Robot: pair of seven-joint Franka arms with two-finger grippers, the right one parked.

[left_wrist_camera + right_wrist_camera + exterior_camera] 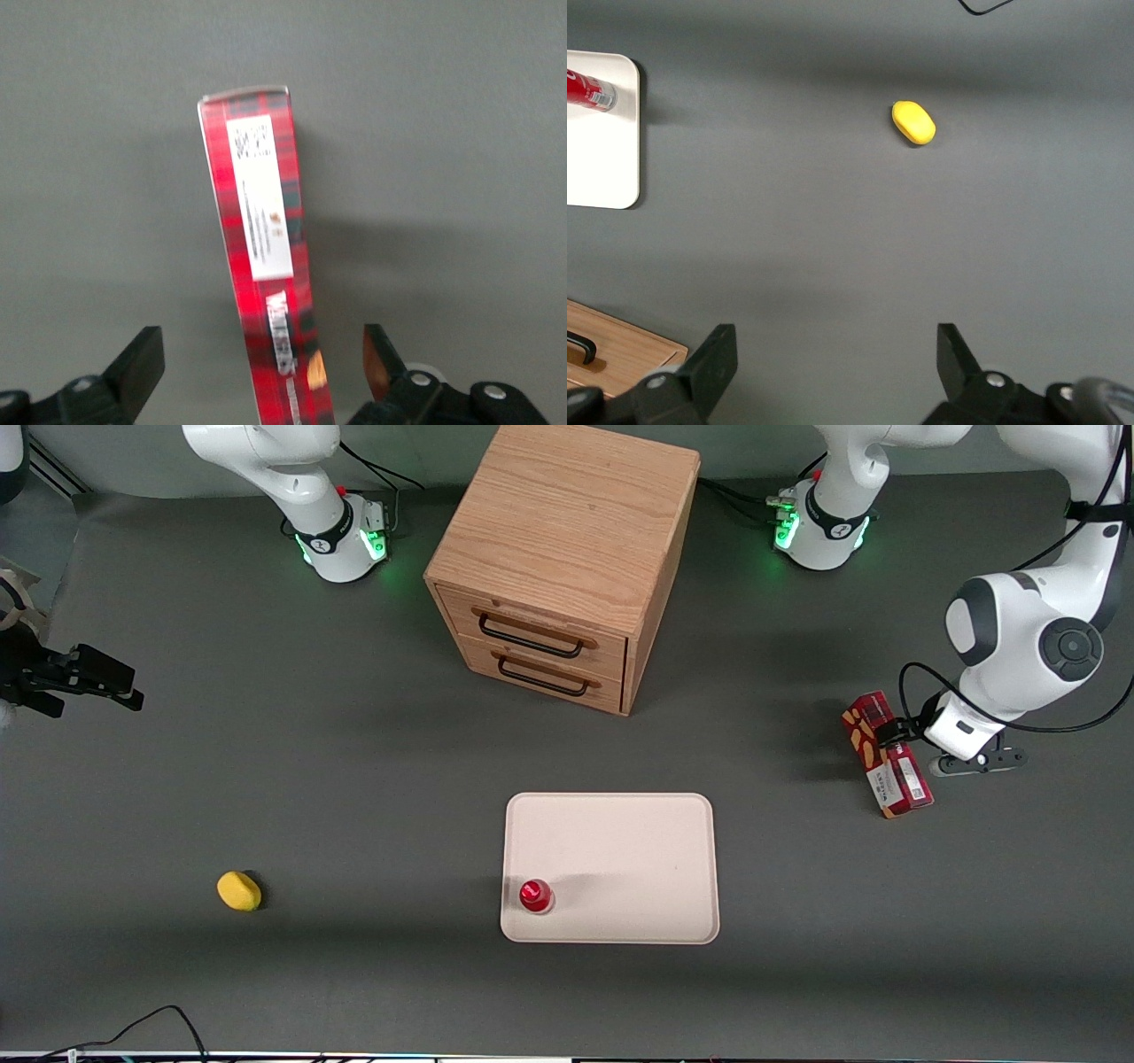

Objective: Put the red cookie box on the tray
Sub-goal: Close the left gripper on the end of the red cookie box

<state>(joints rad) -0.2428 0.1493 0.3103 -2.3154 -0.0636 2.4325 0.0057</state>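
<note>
We saw the end effector point(261, 367) spread wide above the box point(887, 755), untouched on the table point(266, 779) at the working arm's end, at two o'clock from the tray point(620, 841).

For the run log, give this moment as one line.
gripper: open, above red cookie box | box: on table | tray: no box yet

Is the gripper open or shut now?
Open: the gripper has its fingers spread above the red cookie box, not touching it.
</note>
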